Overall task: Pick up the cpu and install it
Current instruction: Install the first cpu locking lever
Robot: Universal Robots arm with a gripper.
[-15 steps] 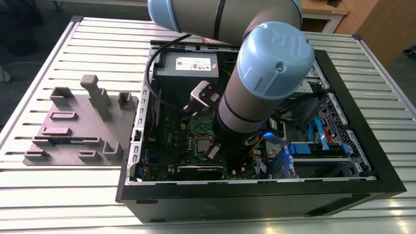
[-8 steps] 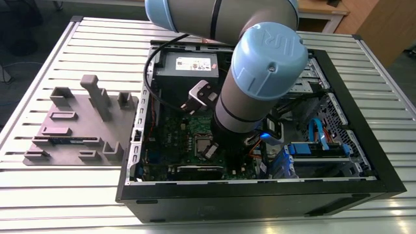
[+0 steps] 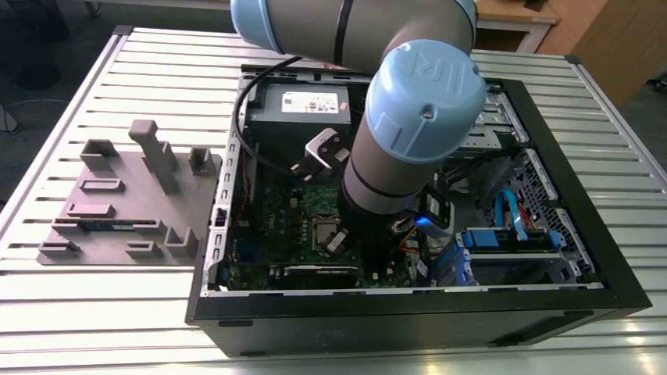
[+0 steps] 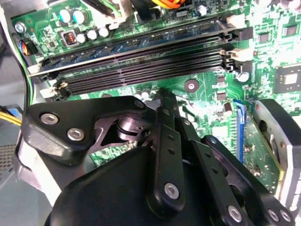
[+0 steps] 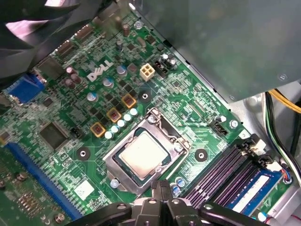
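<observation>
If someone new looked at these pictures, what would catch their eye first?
Probably the blue-capped arm reaching down into the open computer case on the slatted table. Next, the silver cpu lying in its socket on the green motherboard, with the gripper shut beside it.

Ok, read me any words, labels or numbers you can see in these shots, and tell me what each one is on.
motherboard: white maker's logo, a brand mark, not read out.
blue joint cap: raised maker's letters, likewise not read out.
white label on the grey box: too small to read.
white sticker on the motherboard: too small.
memory stick label: blurred.
cpu: no legible marking.
</observation>
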